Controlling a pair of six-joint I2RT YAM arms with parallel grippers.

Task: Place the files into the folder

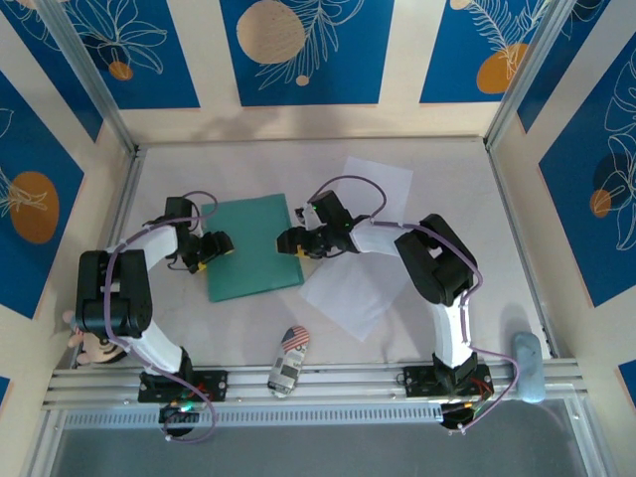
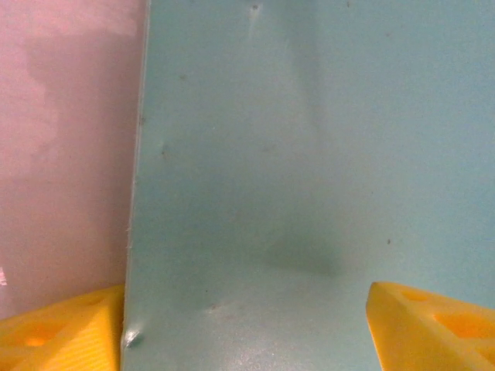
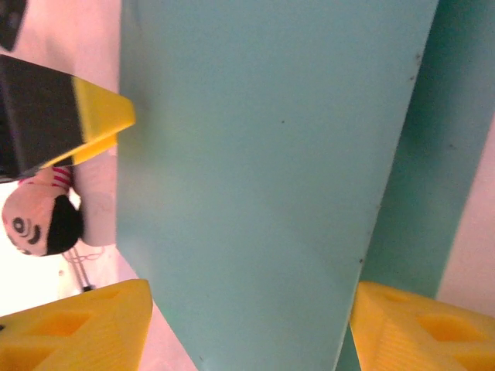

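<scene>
The teal-green folder (image 1: 253, 248) lies closed left of the table's middle. My left gripper (image 1: 221, 244) stands open at its left edge; in the left wrist view one yellow fingertip (image 2: 54, 334) is off that edge and the other (image 2: 433, 325) is over the folder (image 2: 309, 154). My right gripper (image 1: 288, 241) is open at the folder's right edge. In its wrist view its fingertips (image 3: 77, 328) flank a lighter top leaf (image 3: 255, 170), with a darker leaf (image 3: 441, 185) showing beside it. The files, two white sheets (image 1: 378, 184) (image 1: 350, 295), lie right of the folder, partly under my right arm.
A toy car (image 1: 289, 360) with a flag roof sits near the front rail. A small doll (image 1: 87, 343) lies at the front left, also seen in the right wrist view (image 3: 39, 224). A pale blue object (image 1: 527, 363) rests at the right rail end. Walls enclose the table.
</scene>
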